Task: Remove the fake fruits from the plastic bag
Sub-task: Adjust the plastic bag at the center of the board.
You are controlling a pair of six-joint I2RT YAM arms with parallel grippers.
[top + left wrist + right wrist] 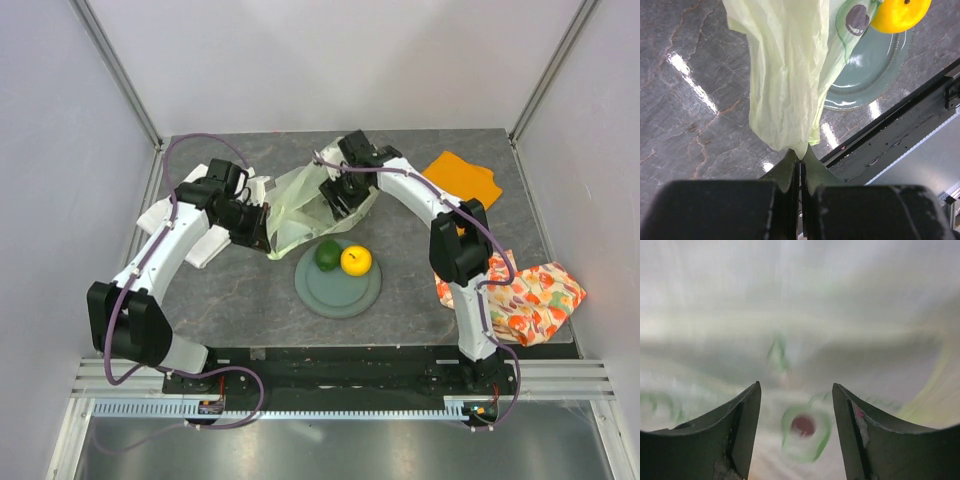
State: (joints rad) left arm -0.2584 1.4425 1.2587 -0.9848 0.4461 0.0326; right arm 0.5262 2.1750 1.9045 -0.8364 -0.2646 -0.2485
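Observation:
The pale yellow-green plastic bag (298,205) lies left of centre and hangs as a crinkled sheet (785,75) in the left wrist view. My left gripper (255,228) (800,156) is shut on its pinched edge. My right gripper (340,195) (796,386) is at the bag's far right opening, open, with blurred bag film all around it. A green ring with a dark-red centre (802,432) shows between its fingers; I cannot tell whether it is a print or a fruit. A green fruit (327,254) and a yellow-orange citrus (356,260) (900,12) sit on the grey-green plate (340,295) (875,70).
A white folded cloth (195,225) lies under the left arm. An orange cloth (462,178) sits at the back right. A fruit-print cloth (525,295) lies by the right arm's base. The table's dark front rail (900,130) runs close to the plate.

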